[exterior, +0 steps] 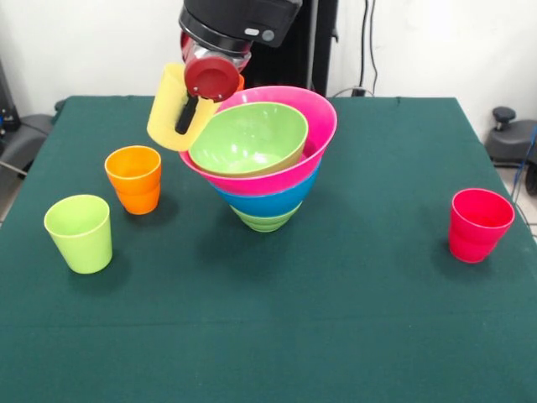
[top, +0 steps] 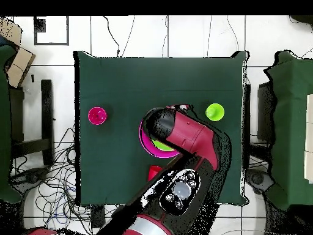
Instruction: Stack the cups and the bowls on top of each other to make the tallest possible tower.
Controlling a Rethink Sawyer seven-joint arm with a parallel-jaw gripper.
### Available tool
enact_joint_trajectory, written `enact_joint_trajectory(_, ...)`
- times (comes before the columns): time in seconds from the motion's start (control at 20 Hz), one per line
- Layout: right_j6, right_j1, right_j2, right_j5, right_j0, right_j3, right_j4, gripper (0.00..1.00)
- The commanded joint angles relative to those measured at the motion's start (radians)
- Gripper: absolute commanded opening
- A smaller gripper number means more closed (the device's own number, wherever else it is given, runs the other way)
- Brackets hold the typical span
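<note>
Pale yellow plastic fills my jaws (exterior: 195, 107): they are clamped on the yellow cup (exterior: 174, 109), one black finger inside its mouth against the wall. I hold that cup slightly tilted at upper left of centre in the front view, its mouth facing up, just beside the rim of the pink bowl (exterior: 315, 143); I cannot tell whether they touch. A red disc on the wrist (exterior: 211, 77) sits right above it, with an orange cup (exterior: 238, 83) barely showing behind.

Right of the jaws, at centre frame, stands the tower (exterior: 267, 168): a small light green bowl (exterior: 264, 220) at the bottom, a blue bowl (exterior: 267, 201) in it, then the pink bowl, and a larger light green bowl (exterior: 247, 138) lying tilted inside the pink one.

On the green surface (exterior: 277, 327), another orange cup (exterior: 134, 179) stands upright at left, with a lime green cup (exterior: 79, 232) near it at lower left. A red cup (exterior: 479, 224) stands well apart at right.

In the overhead view my arm (top: 186, 138) covers most of the tower. I can read no label or writing anywhere.
</note>
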Motion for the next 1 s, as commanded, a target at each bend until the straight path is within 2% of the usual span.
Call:
enact_joint_trajectory(0.05,0.245,0.05,0.025,0.124,0.041,-0.002,0.05,0.0)
enact_joint_trajectory(1.0,0.245,0.101,-0.014,0.106,0.104,0.024,0.137,0.0)
